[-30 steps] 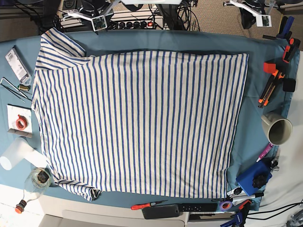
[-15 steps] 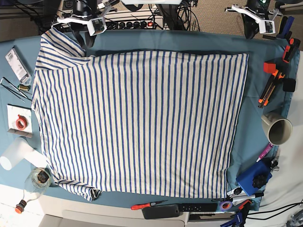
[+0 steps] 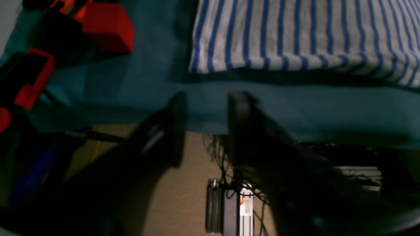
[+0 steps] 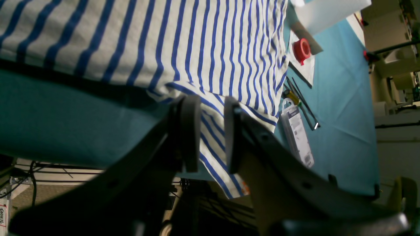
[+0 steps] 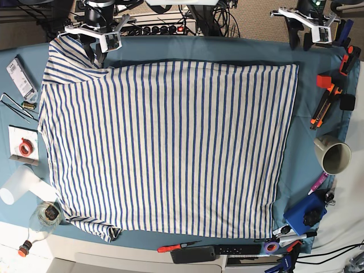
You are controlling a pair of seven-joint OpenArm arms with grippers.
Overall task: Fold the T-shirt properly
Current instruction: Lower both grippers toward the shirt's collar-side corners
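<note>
The T-shirt [image 5: 165, 148], white with thin blue stripes, lies spread flat over most of the teal tablecloth [image 5: 216, 50]. One sleeve [image 5: 68, 54] points to the far left corner, another [image 5: 94, 227] to the near left. My right gripper [image 5: 94, 50] hangs over the far sleeve; in its wrist view the sleeve [image 4: 213, 141] shows through the narrow gap of the open gripper [image 4: 211, 131], untouched. My left gripper [image 5: 301, 38] is at the far right edge, short of the hem corner [image 3: 210, 62]. That gripper [image 3: 206, 127] is open and empty.
Red and black clamps [image 5: 330, 91] and a mug [image 5: 334, 154] line the right edge, with a blue box [image 5: 304, 213] nearer. On the left are a packet [image 5: 20, 77], a red tape roll [image 5: 24, 148] and a glass bottle [image 5: 42, 219]. A screwdriver [image 5: 176, 247] lies in front.
The right arm has moved left from the far edge to above the far sleeve. The left arm has shifted slightly and its jaws have opened. The shirt has not moved.
</note>
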